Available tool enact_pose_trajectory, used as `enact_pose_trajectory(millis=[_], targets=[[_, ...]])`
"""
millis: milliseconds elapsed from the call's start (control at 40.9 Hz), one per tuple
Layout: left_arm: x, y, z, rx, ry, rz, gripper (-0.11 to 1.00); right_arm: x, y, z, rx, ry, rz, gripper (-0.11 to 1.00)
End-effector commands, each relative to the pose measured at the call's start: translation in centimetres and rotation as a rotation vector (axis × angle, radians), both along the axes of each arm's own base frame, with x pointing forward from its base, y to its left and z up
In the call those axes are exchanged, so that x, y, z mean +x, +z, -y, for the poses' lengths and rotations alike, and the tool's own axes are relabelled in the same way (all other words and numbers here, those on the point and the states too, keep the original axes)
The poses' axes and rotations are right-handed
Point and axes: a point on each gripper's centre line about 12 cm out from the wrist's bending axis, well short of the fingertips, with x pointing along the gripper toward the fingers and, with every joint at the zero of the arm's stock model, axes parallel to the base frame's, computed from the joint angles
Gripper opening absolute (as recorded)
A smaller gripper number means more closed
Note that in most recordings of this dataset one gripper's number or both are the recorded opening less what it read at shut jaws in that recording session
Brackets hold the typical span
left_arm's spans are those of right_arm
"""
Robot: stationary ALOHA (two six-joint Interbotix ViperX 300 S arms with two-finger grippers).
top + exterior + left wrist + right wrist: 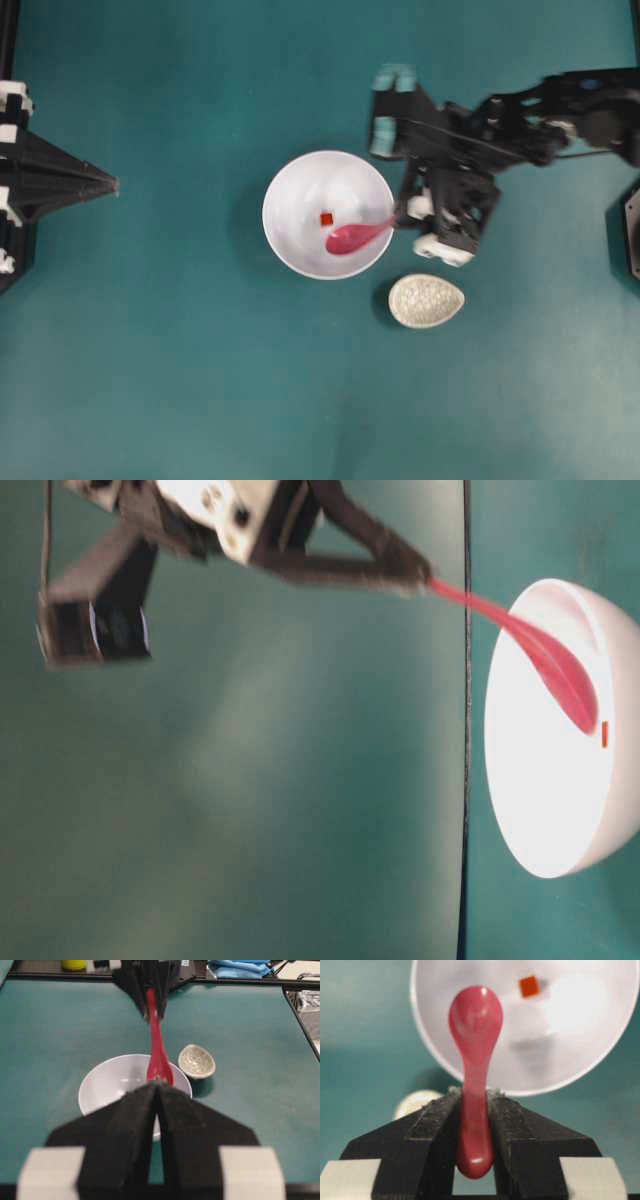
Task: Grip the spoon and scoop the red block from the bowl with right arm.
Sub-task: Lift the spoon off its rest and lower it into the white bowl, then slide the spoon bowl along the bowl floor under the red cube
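**Spoon over the bowl, block beside its scoop**

On the teal table (180, 380), the right arm (520, 125) reaches in from the right edge of the overhead view, its gripper (475, 1105) clamped on the handle of the spoon (355, 237); the left gripper (157, 1110) sits at the far left (its fingers pressed together on nothing); the white bowl (290, 190) stands in the middle of the table; just beside it, near the right arm, lies a small speckled dish (426, 300); the pink spoon slants down over the bowl's rim, scoop inside the bowl; the tiny red block (326, 218) rests on the bowl's floor, just beside the scoop's tip.
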Motion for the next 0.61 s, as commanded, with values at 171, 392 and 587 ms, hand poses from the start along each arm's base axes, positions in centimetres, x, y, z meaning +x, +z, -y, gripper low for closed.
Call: enact_pose_trajectory(millis=[171, 392, 587], targets=[[-0.3, 2.1, 0.0, 0.012, -0.002, 0.061, 0.0, 1.9, -0.4, 0.8, -0.044, 0.021, -0.071, 0.23], [-0.7, 2.5, 0.0, 0.019, -0.002, 0.072, 0.0, 1.9, -1.4, 1.3, -0.066, -0.002, -0.111, 0.23], [-0.8, 2.4, 0.0, 0.024, -0.002, 0.057, 0.0, 2.6, -2.1, 1.5, -0.07, -0.026, -0.095, 0.23]])
